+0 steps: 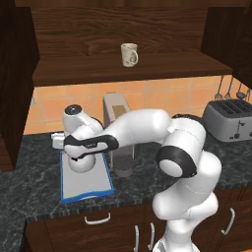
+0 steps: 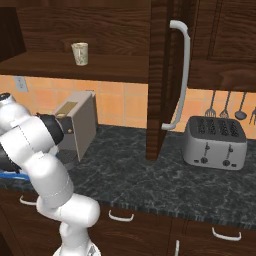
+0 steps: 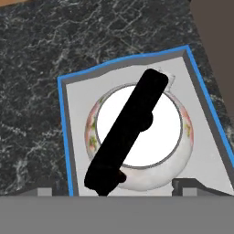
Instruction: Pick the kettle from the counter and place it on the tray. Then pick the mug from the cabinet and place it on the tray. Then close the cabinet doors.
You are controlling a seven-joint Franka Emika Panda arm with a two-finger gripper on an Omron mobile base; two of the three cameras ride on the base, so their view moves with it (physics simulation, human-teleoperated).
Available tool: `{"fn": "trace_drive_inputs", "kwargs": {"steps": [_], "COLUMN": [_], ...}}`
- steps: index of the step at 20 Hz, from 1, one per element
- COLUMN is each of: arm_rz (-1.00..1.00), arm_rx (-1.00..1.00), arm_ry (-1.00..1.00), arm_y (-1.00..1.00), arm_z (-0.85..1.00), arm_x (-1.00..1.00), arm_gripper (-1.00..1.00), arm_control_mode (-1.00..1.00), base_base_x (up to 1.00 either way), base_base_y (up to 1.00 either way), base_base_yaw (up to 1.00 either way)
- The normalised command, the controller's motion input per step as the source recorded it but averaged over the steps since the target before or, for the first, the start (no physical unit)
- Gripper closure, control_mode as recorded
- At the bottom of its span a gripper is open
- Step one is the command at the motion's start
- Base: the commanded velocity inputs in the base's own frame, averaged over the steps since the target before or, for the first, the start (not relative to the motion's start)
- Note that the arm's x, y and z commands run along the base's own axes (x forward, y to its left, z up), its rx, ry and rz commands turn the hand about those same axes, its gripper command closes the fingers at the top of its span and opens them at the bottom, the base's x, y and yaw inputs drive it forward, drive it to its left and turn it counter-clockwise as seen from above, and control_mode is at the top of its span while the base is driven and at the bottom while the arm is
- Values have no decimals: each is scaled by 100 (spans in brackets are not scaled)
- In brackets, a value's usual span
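I have the pincer (image 3: 112,189) hanging straight over the kettle (image 3: 139,137), its two finger tips (image 3: 45,191) spread wide apart on either side of the white body and clamped on nothing. Directly below the pincer the kettle sits on the tray (image 3: 205,141), with its black handle running slantwise across the lid. The blue rim shows around three sides of the kettle, and beyond it lies the dark speckled worktop (image 3: 36,68).

From the left base camera I see the tray (image 1: 86,184) on the worktop (image 1: 29,189) under the hand, with a grey coffee machine (image 1: 118,133) just beside it. The mug (image 1: 129,54) stands well above the pincer, upright on the shelf of the open cabinet (image 1: 147,24). In the right base camera the mug (image 2: 80,53) is on the same shelf, a cabinet door (image 2: 160,80) with its silver bar handle stands swung open, and a toaster (image 2: 215,142) sits far off along the worktop.
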Motion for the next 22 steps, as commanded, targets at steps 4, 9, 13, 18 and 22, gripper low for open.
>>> {"fn": "trace_drive_inputs", "kwargs": {"steps": [4,9,13,18,22], "arm_rz": [-1,0,1,0,0], "arm_rx": [0,0,0,2,2], "arm_ry": [0,-1,-7,0,0], "arm_y": [-1,-6,-36,-57,-57], "arm_z": [0,0,13,45,62], "arm_x": [-46,-66,-67,-44,-35], "arm_gripper": [-100,-100,-100,-100,-100], "arm_control_mode": [-100,-100,-100,-100,-100], "base_base_x": [0,0,0,0,0], "base_base_y": [0,0,0,0,0], "base_base_yaw": [0,0,0,0,0]}}
